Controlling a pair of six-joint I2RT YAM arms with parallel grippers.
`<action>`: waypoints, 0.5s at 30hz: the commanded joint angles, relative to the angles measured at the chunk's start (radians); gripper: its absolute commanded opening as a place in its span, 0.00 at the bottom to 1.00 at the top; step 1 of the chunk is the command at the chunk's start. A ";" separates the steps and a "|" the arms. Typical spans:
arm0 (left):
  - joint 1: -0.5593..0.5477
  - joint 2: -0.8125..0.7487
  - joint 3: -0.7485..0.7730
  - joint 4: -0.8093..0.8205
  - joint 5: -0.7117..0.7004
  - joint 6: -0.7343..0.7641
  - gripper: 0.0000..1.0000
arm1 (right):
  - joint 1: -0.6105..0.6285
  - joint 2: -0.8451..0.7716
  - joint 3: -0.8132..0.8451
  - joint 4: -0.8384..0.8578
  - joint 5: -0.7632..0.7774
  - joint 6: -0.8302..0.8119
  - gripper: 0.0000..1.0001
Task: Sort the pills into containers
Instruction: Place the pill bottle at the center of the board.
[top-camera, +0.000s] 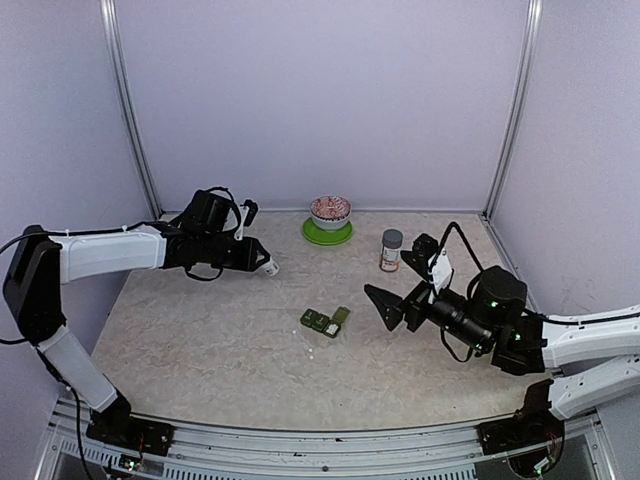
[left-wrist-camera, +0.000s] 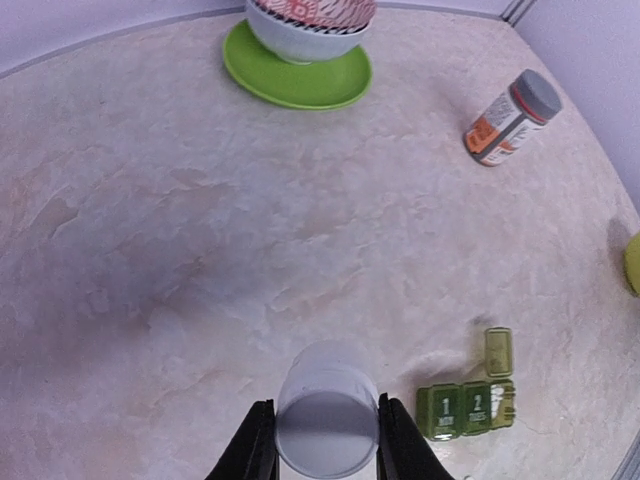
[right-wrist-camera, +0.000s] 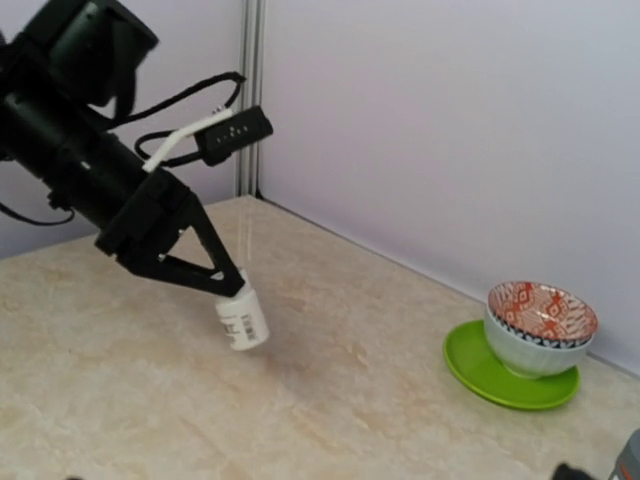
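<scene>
Clamped between the narrowed fingers of the left end effector (left-wrist-camera: 327, 442) sits a small white bottle (left-wrist-camera: 327, 420), held across its round body and hanging above the desk (left-wrist-camera: 150, 250). It looks light, stiff and smooth, so it could twist in a side grip. Beyond it the containers (left-wrist-camera: 465, 408) lie mid-desk, two lids down and the end one flipped open. The strip is probably light enough to skid on the smooth surface, and is best steadied by its long sides, away from the hinges. White pills can be made out in the open container; being so tiny, they would likely bounce and roll. Right of the strip, the right end effector (top-camera: 398, 303) stands wide and holds nothing.
</scene>
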 joint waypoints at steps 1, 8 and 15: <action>0.041 0.067 0.068 -0.091 -0.116 0.064 0.06 | -0.008 0.025 -0.006 0.002 0.020 0.012 1.00; 0.093 0.183 0.143 -0.160 -0.197 0.089 0.06 | -0.008 0.053 -0.005 -0.001 0.024 0.021 1.00; 0.101 0.266 0.193 -0.170 -0.309 0.099 0.06 | -0.010 0.077 -0.003 0.005 0.022 0.023 1.00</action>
